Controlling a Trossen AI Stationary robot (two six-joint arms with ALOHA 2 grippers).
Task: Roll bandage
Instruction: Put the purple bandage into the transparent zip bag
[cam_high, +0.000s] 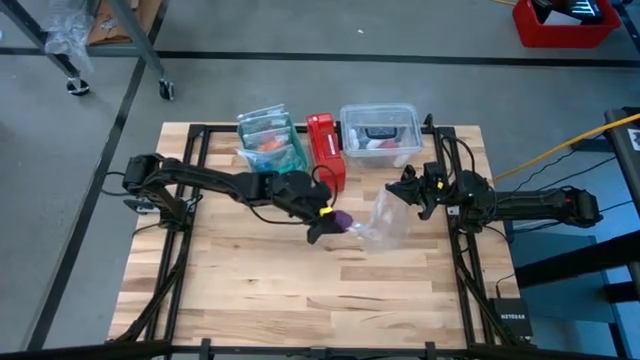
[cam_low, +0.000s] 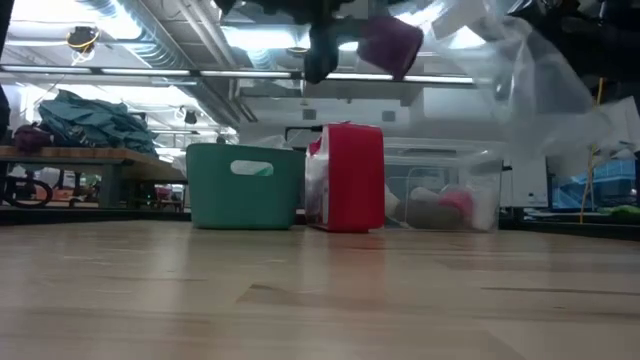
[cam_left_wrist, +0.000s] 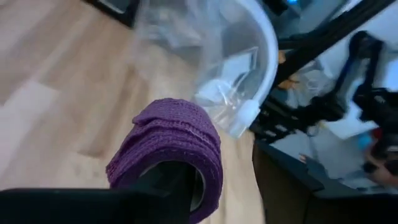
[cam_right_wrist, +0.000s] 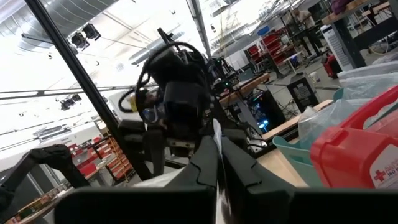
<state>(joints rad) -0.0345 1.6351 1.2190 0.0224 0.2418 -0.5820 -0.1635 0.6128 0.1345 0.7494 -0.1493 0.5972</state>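
Observation:
The bandage (cam_left_wrist: 171, 149) is a purple coiled roll, held in the air by my left gripper (cam_high: 322, 225) near the table's middle. It also shows in the high view (cam_high: 341, 219) and the low view (cam_low: 391, 43). A clear plastic bag (cam_high: 386, 219) hangs just to the right of the roll, with its rounded open rim (cam_left_wrist: 264, 68) facing the roll. My right gripper (cam_high: 408, 192) is shut on the bag's far upper part. My left gripper holds the bandage roll with one finger (cam_left_wrist: 169, 186) in the roll's hollow core (cam_left_wrist: 198, 190); the other finger is outside the roll. The roll is lifted clear of the table, its axis along the fingers. My right gripper pinches a thin edge of the clear bag (cam_right_wrist: 216, 163) between its two fingers. The bag is lifted clear of the table and hangs slack toward the left gripper.
At the table's far edge stand a teal bin with packets (cam_high: 268, 140), a red first-aid box (cam_high: 325, 150) and a clear plastic container (cam_high: 380, 133). The wooden tabletop (cam_high: 300, 290) lies bare toward the near edge.

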